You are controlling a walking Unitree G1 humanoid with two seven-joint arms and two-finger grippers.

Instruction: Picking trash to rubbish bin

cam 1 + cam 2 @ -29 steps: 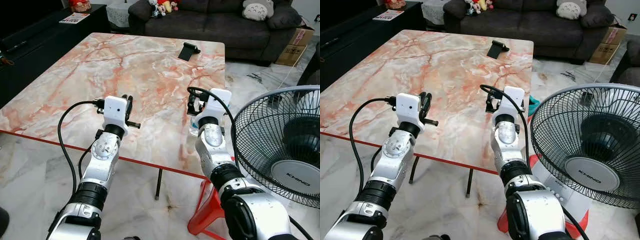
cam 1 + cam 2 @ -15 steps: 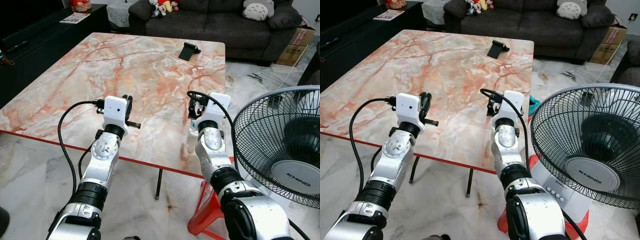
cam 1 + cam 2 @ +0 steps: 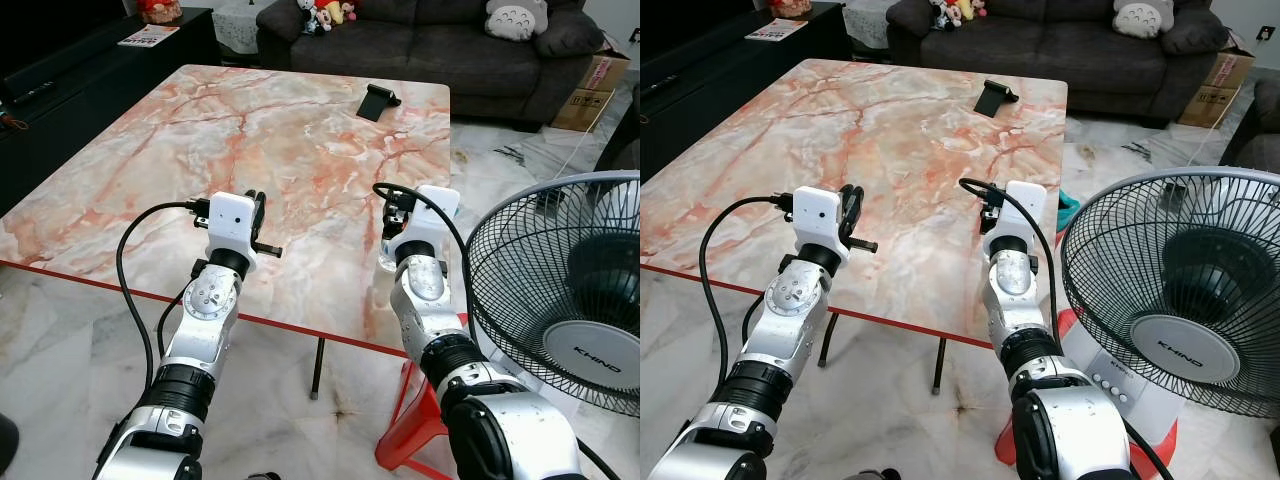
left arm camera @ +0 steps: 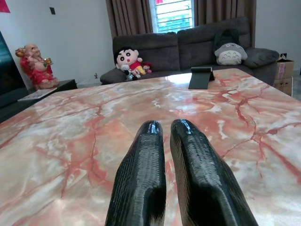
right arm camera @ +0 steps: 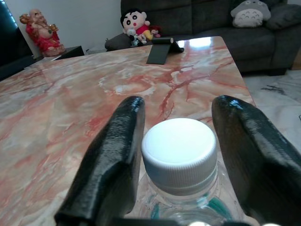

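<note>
The right gripper (image 5: 181, 165) should come down a bit more, so its wide-open fingers (image 5: 110, 162) squeeze the body, not the white cap. The clear bottle (image 5: 181, 162) stands between them, not held yet, by the table's (image 3: 250, 130) right edge, near the front corner. The left gripper (image 4: 171, 165) is closed and holds nothing.
</note>
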